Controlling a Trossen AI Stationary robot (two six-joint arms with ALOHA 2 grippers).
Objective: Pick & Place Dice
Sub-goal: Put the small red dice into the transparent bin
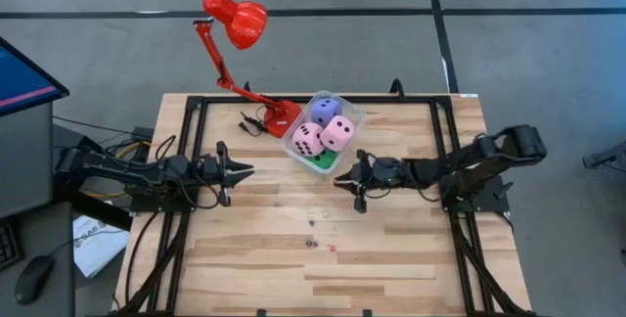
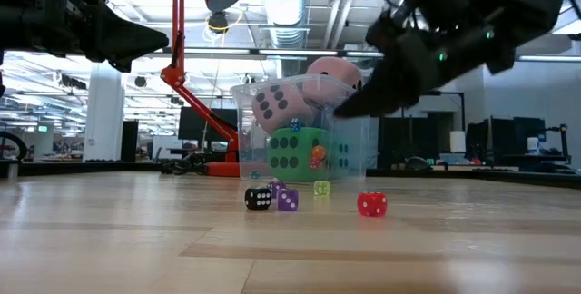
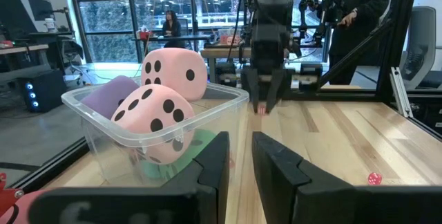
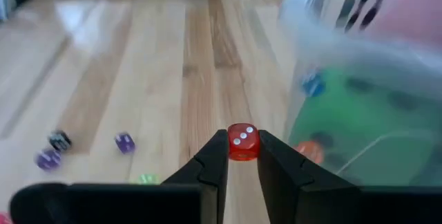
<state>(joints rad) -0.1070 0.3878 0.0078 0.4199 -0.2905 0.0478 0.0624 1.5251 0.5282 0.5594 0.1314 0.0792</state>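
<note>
One tiny red die [image 4: 242, 142] clamped in right end effector [image 4: 242, 156], seen from both wrists, left end effector [image 3: 238, 158] apart.

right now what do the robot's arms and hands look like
Both arms are matte black, jointed and slim. The left hand and right hand each end in two dark, tapered angular fingers. The low view shows small green lights on the right arm's housing.

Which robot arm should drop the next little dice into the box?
The right one, probably. The right gripper already pinches a tiny red die beside the clear tub. The left gripper waits farther away, holding nothing.
</note>
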